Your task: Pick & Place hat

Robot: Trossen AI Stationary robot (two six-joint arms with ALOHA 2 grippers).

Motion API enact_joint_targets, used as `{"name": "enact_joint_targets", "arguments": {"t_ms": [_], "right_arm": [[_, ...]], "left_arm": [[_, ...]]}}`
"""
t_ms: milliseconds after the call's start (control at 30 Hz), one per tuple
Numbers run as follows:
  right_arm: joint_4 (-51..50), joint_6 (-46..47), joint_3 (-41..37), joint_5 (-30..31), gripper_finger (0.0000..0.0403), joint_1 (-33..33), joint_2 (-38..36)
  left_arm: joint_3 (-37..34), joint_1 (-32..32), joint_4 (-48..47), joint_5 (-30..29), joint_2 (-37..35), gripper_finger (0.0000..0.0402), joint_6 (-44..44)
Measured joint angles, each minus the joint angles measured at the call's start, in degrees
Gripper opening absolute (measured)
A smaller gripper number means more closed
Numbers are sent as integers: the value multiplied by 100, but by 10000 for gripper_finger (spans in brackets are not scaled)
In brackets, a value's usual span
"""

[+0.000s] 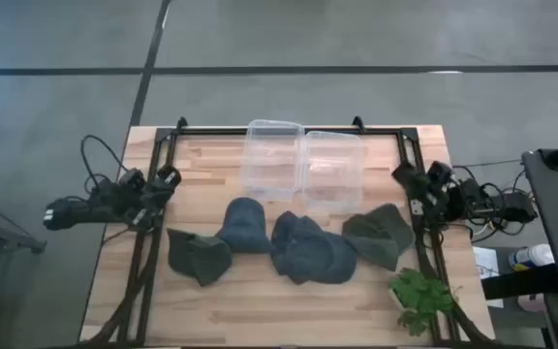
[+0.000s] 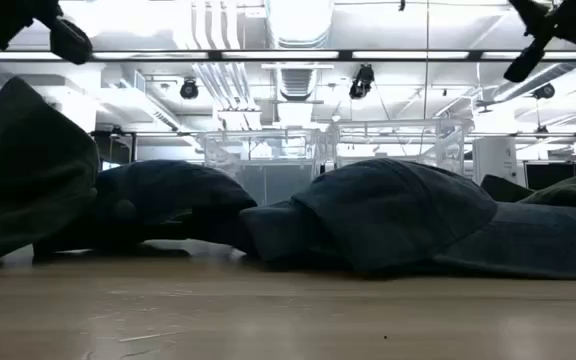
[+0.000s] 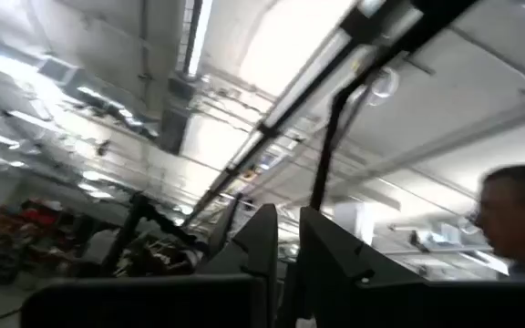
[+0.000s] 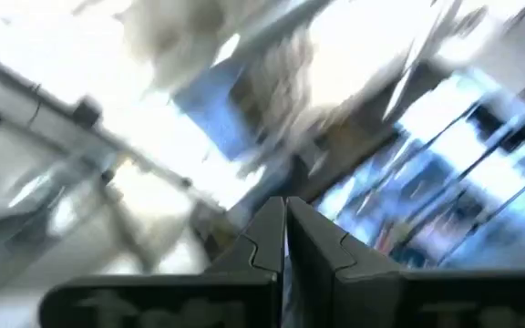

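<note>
Hats are lying in a row across the near half of the table, with neither gripper touching any of them yet.

The left gripper is being held at the table's left edge with a narrow gap showing between its fingers in the left wrist view, while the right gripper is being held at the right edge with its fingers pressed together. Nearest the left gripper an olive hat is lying, then two blue hats overlapping, then a second olive hat; two clear bins are standing beyond them and a green plant sprig near the right corner. Because the blue hats are overlapping, a neighbour is likely to be dragged along if one is pinched at the shared fold, and soft fabric may be slipping from a shallow grasp.
</note>
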State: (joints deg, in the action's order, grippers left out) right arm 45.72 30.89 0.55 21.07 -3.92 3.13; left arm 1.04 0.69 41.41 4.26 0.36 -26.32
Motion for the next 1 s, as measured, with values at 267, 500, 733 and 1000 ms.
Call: {"name": "enact_joint_targets", "arguments": {"t_ms": [267, 500, 733, 1000], "right_arm": [[1012, -297, 314, 1882, 13, -4, 278], [840, 1280, 1220, 2548, 13, 208, 1755], [-6756, 1551, 3658, 1860, 13, 597, 2432], [-12365, 1802, 5815, 930, 13, 874, 4365]], "left_arm": [[125, 4, -20, -1047, 15, 44, -1544], [129, 4, -65, -2059, 35, 44, -1794], [140, 4, -159, -2559, 35, 44, -1656], [144, 4, -1109, -2323, 53, 44, -1986]]}}
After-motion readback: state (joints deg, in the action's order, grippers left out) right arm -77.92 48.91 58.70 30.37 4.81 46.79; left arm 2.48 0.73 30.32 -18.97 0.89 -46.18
